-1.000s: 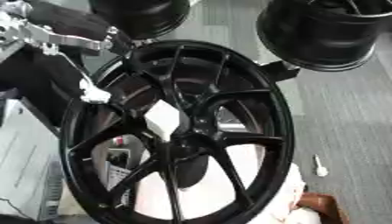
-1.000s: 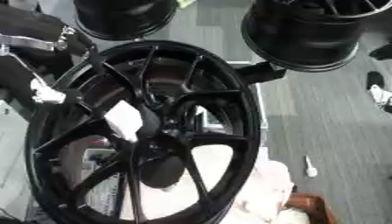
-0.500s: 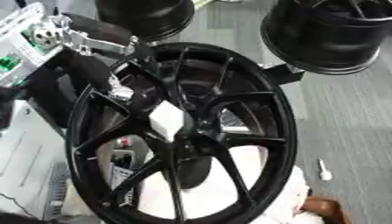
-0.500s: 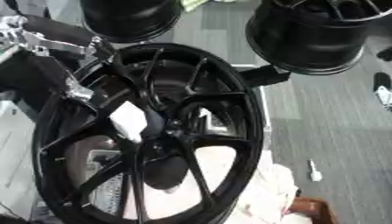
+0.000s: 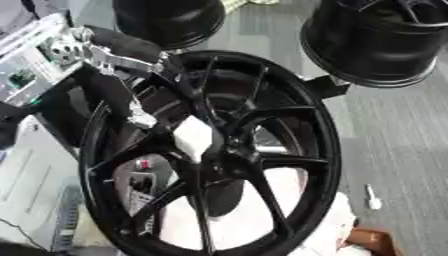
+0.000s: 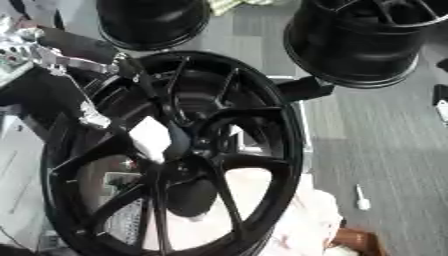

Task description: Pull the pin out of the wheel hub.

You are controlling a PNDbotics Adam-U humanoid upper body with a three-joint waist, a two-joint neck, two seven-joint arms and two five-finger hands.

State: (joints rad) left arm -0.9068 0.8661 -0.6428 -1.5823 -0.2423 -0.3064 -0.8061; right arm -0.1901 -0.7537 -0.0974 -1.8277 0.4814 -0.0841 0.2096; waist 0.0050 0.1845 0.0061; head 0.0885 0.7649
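Note:
A large black spoked wheel (image 5: 297,150) stands tilted in the middle of both views. A white block (image 5: 194,137) sits at its hub (image 5: 219,150); whether it is the pin I cannot make out. My left arm, with a silver joint (image 5: 92,50), comes in from the upper left. My left hand (image 5: 166,97) reaches between the spokes just above and left of the hub. It is black against the black spokes, and its grip is hidden. A small white piece (image 5: 140,119) shows beside it. My right hand just shows at the right edge of the right eye view.
Two more black wheels (image 5: 171,20) (image 5: 376,40) stand at the back. A small white object (image 5: 372,197) lies on the grey floor at the right. White cloth (image 5: 328,232) and a brown thing (image 5: 372,240) lie at the lower right. A light bench (image 5: 31,175) is on the left.
The whole picture has shifted, so the camera has moved. My left hand stays among the spokes beside the hub, a little closer to the white block.

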